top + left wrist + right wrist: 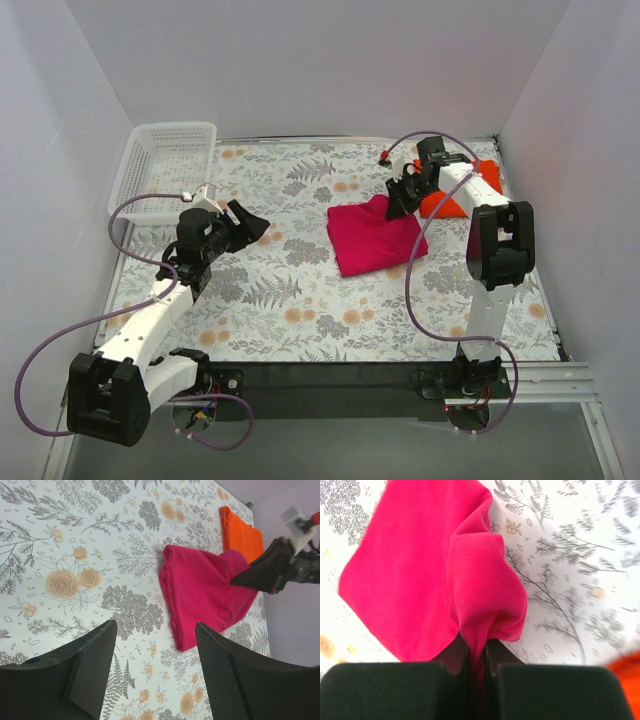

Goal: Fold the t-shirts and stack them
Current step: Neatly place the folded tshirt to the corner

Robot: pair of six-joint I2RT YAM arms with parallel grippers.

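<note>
A folded magenta-pink t-shirt (371, 237) (202, 592) (415, 575) lies on the floral cloth right of centre. My right gripper (396, 206) (476, 652) is shut on its far right corner, and the pinched cloth bulges up between the jaws. The folded orange-red t-shirt (452, 203) (242, 532) (625, 677) rests behind it near the right wall, partly hidden by the right arm. Over the left part of the table my left gripper (248, 222) (155, 652) hangs open with nothing between its fingers, well apart from both shirts.
A white lattice basket (165, 165) stands at the back left corner. White walls enclose the table on three sides. The black front rail (330, 375) carries both arm bases, and purple cables loop beside each arm.
</note>
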